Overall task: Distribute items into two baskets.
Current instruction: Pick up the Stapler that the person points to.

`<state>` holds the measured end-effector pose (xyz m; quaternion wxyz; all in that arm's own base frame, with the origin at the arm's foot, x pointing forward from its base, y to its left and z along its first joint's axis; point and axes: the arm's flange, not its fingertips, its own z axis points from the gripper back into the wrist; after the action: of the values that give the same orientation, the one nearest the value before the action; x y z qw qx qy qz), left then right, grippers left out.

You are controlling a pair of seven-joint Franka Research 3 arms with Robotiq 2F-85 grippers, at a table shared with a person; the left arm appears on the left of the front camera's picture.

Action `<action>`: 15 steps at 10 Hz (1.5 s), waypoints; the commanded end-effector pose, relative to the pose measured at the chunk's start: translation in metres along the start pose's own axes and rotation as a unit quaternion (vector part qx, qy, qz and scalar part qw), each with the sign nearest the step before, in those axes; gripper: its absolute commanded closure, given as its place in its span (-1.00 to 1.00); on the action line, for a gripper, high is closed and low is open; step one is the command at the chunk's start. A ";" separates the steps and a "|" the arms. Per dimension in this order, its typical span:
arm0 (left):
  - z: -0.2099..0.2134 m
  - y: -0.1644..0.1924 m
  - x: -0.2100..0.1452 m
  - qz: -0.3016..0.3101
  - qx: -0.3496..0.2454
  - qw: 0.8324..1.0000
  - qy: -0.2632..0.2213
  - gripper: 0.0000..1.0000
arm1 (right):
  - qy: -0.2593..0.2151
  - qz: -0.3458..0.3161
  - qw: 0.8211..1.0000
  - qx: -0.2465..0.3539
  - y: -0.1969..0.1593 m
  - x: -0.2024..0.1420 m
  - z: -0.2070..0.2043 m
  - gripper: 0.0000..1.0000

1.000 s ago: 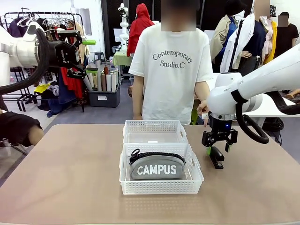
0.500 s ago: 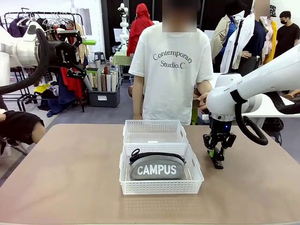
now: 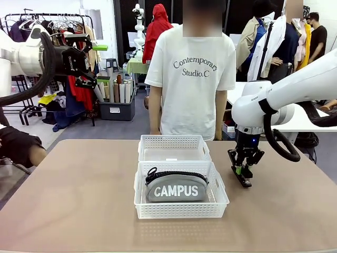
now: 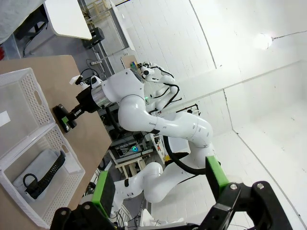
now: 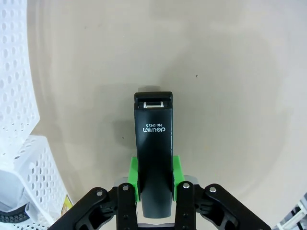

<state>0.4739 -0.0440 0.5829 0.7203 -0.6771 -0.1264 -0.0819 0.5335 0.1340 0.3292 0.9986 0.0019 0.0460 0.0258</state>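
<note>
1. The right gripper (image 3: 243, 169) stands pinched on the black stapler (image 3: 243, 178) at the table (image 3: 79, 200), at about 3 o'clock from the near basket (image 3: 179, 211). In the right wrist view the green pads (image 5: 133, 173) press both flanks of the stapler's rear end.
2. The grey CAMPUS pouch (image 3: 176, 188) lies inside the near basket. The far basket (image 3: 174, 141), touching it at 12 o'clock, looks free, so the stapler probably belongs there.
3. Doing it well, by judgement: lift straight up first, high enough to clear the lattice wall, then travel toward 10 o'clock to the far basket.
4. The hold sits far back, and most of the body juts out toward 12 o'clock in the wrist view. The nose may droop or pivot, so a slow, level carry suits it.
5. The stapler appears to rest on the table, directly under the gripper, lined up with its fingers.
6. The left gripper (image 3: 92, 60) hangs raised at 10 o'clock, well apart, fingers spread and holding nothing.
</note>
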 end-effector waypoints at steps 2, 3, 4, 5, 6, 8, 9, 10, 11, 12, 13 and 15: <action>0.000 -0.001 -0.001 0.000 -0.001 1.000 0.000 -1.00 | -0.014 -0.021 1.000 0.002 0.005 -0.011 0.040 1.00; 0.000 -0.001 -0.001 0.000 -0.001 1.000 0.000 -1.00 | -0.007 -0.029 0.999 0.011 0.007 -0.014 0.057 1.00; 0.000 -0.001 -0.001 0.000 -0.001 1.000 0.000 -1.00 | -0.010 -0.037 0.999 0.011 0.009 -0.016 0.077 1.00; 0.000 -0.001 -0.001 0.000 -0.001 1.000 0.000 -1.00 | -0.016 -0.036 0.999 0.010 0.012 -0.020 0.098 1.00; 0.000 -0.001 -0.001 0.000 -0.001 1.000 0.000 -1.00 | 0.001 -0.015 1.000 0.016 0.016 -0.024 0.119 1.00; 0.000 -0.001 -0.001 0.000 -0.001 1.000 0.000 -1.00 | -0.005 -0.007 1.000 0.016 0.026 -0.034 0.163 1.00; 0.000 -0.001 -0.001 0.000 -0.001 1.000 0.000 -1.00 | -0.011 -0.011 1.000 0.019 0.032 -0.039 0.181 1.00; 0.000 -0.001 -0.001 0.000 -0.001 1.000 0.000 -1.00 | -0.014 -0.020 1.000 0.017 0.037 -0.042 0.198 1.00; 0.000 -0.001 -0.001 0.000 -0.001 1.000 0.000 -1.00 | -0.008 -0.026 0.999 0.025 0.040 -0.044 0.214 1.00; 0.000 -0.001 -0.001 0.000 -0.001 1.000 0.000 -1.00 | -0.012 -0.035 0.999 0.032 0.040 -0.044 0.229 1.00; 0.000 -0.001 -0.001 0.000 -0.001 1.000 0.000 -1.00 | -0.019 -0.037 0.998 0.037 0.041 -0.045 0.241 1.00; 0.000 -0.001 -0.001 0.000 -0.001 1.000 0.000 -1.00 | -0.035 -0.046 0.997 0.042 0.042 -0.048 0.261 1.00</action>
<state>0.4740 -0.0440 0.5826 0.7203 -0.6772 -0.1263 -0.0817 0.5063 0.1689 0.5846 0.9993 0.0357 0.0137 -0.0012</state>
